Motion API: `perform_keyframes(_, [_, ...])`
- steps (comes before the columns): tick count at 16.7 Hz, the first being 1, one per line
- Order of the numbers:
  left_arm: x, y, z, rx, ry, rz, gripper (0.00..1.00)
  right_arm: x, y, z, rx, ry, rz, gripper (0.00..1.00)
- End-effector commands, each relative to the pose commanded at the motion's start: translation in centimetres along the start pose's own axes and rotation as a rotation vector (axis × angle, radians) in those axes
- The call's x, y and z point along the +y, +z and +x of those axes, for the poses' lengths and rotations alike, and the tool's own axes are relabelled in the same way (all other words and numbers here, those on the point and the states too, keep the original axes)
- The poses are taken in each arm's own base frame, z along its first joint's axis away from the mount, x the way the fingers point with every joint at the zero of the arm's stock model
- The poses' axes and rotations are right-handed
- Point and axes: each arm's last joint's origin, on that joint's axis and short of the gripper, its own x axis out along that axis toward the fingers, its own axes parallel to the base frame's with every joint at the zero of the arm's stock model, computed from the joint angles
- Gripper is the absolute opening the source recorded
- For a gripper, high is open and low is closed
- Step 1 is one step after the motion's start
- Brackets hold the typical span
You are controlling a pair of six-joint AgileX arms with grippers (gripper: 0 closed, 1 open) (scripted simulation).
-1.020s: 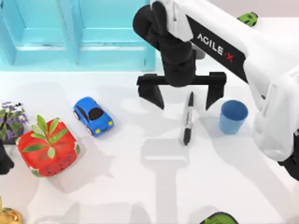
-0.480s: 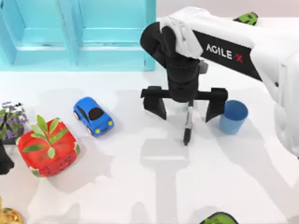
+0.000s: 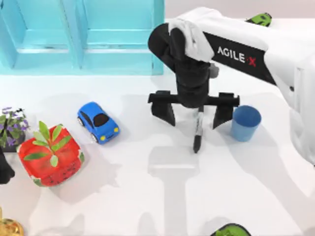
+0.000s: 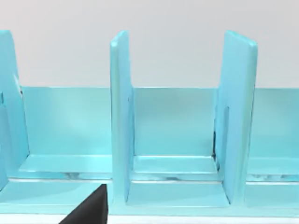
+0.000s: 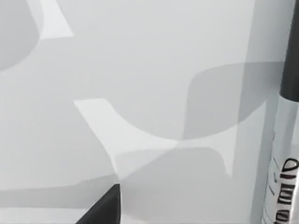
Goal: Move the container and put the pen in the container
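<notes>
The black pen [image 3: 197, 132] lies flat on the white table, its far end hidden under my right arm. My right gripper [image 3: 194, 117] hangs over it, open, one finger on each side of the pen. Just right of the right-hand finger stands the light-blue container [image 3: 246, 123], upright and apart from the finger. The right wrist view looks down on the table from close up, with the pen's labelled barrel [image 5: 283, 154] at one edge. My left gripper is parked at the table's left edge [image 3: 4, 169].
A blue toy car [image 3: 98, 121] sits left of the pen. A red strawberry-patterned bowl [image 3: 49, 155] and a potted flower [image 3: 12, 127] stand at the left. A turquoise shelf unit [image 3: 81, 34] [image 4: 177, 140] lines the back. Green objects lie at the back right [image 3: 261, 19] and front edge [image 3: 230, 230].
My right gripper has come toward the front and lower over the pen, covering more of it. Its fingers stand slightly closer together. Pen and container have not moved.
</notes>
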Motion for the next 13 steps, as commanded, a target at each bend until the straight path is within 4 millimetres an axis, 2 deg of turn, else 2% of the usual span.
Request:
perform_keyframes(9, [0.0, 0.0, 0.0, 0.0, 0.0, 0.0, 1.0, 0.0, 0.0, 0.0, 0.0, 0.0, 0.0, 0.02])
perform_keyframes(13, [0.0, 0.0, 0.0, 0.0, 0.0, 0.0, 1.0, 0.0, 0.0, 0.0, 0.0, 0.0, 0.0, 0.0])
